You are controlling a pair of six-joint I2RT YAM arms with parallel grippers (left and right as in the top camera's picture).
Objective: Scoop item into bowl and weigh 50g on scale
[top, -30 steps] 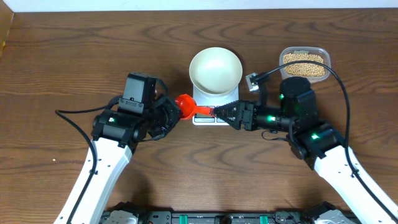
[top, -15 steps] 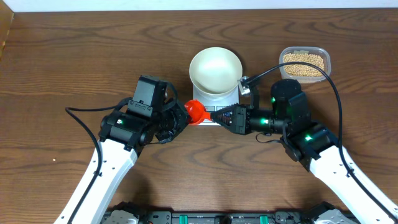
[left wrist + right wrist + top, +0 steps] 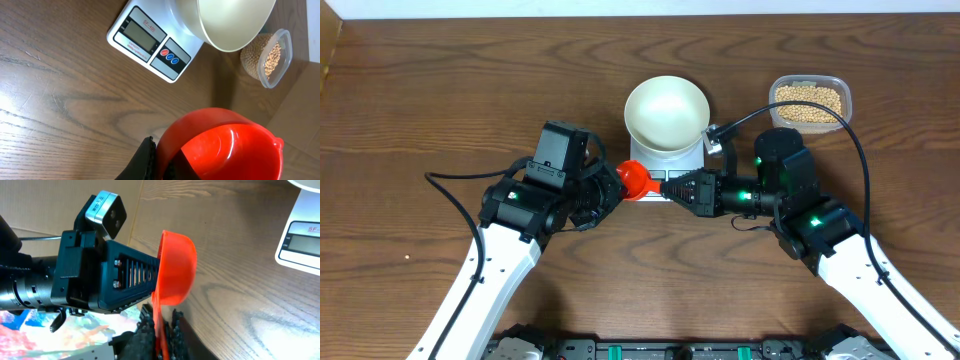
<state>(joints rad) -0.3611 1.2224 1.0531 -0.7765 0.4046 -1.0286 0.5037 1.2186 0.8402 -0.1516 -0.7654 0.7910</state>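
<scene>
Evidently both claws pinch the empty red scoop [image 3: 638,180] before the scale [image 3: 665,160], left claw [image 3: 617,186] at its cup, right claw [image 3: 667,185] shut on the thin handle; light, rigid, slick plastic; beans [image 3: 808,102] wait in the tub [image 3: 841,90], bowl [image 3: 666,112] empty.

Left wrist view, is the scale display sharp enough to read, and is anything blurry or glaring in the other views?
Left wrist: the scale is fairly sharp, but its display shows no legible digits; the red scoop close up is soft. Right wrist: the scoop is sharp, the scale cut off at the edge. Overhead: even light, mild sheen inside the bowl, no harsh glare.
</scene>
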